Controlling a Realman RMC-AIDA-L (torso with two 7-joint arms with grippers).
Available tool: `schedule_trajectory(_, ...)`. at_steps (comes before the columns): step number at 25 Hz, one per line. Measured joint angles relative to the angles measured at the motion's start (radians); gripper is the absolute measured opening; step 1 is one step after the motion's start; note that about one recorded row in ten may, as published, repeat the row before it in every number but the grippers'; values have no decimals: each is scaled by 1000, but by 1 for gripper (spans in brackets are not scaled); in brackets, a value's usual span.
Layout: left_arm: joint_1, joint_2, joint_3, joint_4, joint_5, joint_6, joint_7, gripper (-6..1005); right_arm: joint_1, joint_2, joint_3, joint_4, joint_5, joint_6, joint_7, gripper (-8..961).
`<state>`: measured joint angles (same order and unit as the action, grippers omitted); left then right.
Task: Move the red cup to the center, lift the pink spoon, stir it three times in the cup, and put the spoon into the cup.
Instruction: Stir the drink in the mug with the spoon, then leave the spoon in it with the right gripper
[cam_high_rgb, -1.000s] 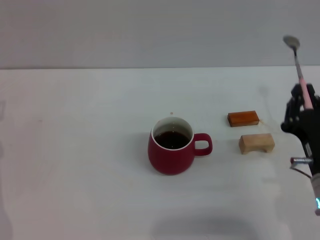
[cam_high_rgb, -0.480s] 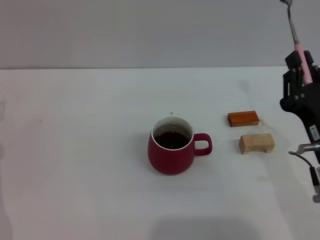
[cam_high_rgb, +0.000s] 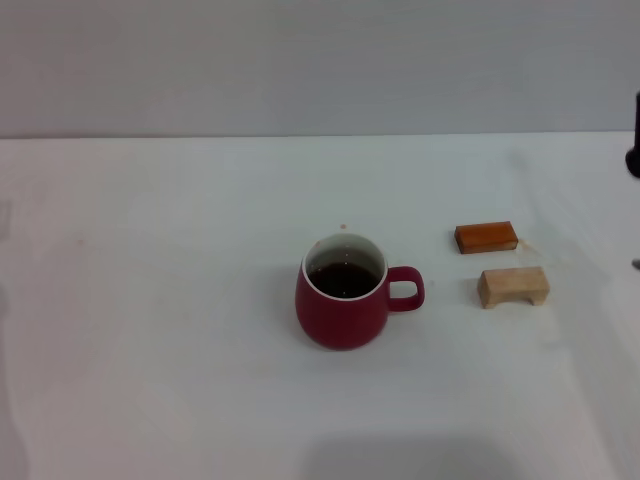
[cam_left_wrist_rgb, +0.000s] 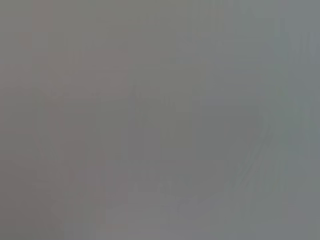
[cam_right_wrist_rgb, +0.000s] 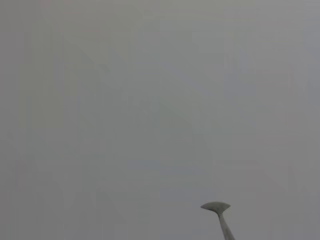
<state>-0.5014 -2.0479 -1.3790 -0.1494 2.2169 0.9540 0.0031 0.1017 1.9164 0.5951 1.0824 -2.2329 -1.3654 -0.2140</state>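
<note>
- Dark-red ceramic: the red cup (cam_high_rgb: 343, 300) stands upright near the middle of the white worktop (cam_high_rgb: 160, 300), its loop handle towards the robot's right, dark liquid inside the white inner wall.
- Right hand (cam_high_rgb: 634, 150): only a dark sliver of it shows at the right edge of the head view, above the worktop's far right side. Its fingers are nearly together, closed on the spoon.
- Pink spoon (cam_right_wrist_rgb: 218, 212): only the silver bowl and a short run of neck show in the right wrist view, against a plain grey background. The pink handle is out of sight there, and the spoon does not show in the head view.
- Left hand: not seen in any view; the left wrist view is uniform grey.
- Orange block (cam_high_rgb: 486, 237) and tan block (cam_high_rgb: 513, 286) lie to the right of the cup, the orange one farther back, apart from each other and from the cup handle.
- Open worktop lies left of, behind and in front of the cup.
</note>
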Motion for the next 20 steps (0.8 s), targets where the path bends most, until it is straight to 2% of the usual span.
schedule_trajectory(1,2,-1,0,-4,-3,13,-1,848,16,15,68,-35,-55,8,79,144)
schedule_trajectory(3,3,-2,0,-4,-3,23,-3,848,23,16,95,-41,-79,22,118,143)
schedule_trajectory(6,3,-4,-1,-5,-3,27,-4,848,54,11,204,-60,-175,116,264,143)
schedule_trajectory(8,3,-5,-5,-4,-4,27,-3,848,60,10,227,-65,-200,143,286,143)
schedule_trajectory(10,3,-5,-12,-2,-4,28,-3,848,67,10,272,-68,-263,199,315,143)
schedule_trajectory(11,4,-5,-13,-1,-4,28,-3,848,65,9,318,-61,-349,247,334,143)
schedule_trajectory(12,4,-5,-16,0,-4,27,-3,848,65,9,318,-61,-349,247,334,143)
schedule_trajectory(16,7,-5,-24,4,-4,24,-2,848,17,18,418,-30,-503,275,403,143)
schedule_trajectory(20,8,-4,-25,4,-4,23,-2,848,-38,21,450,32,-556,309,417,144)
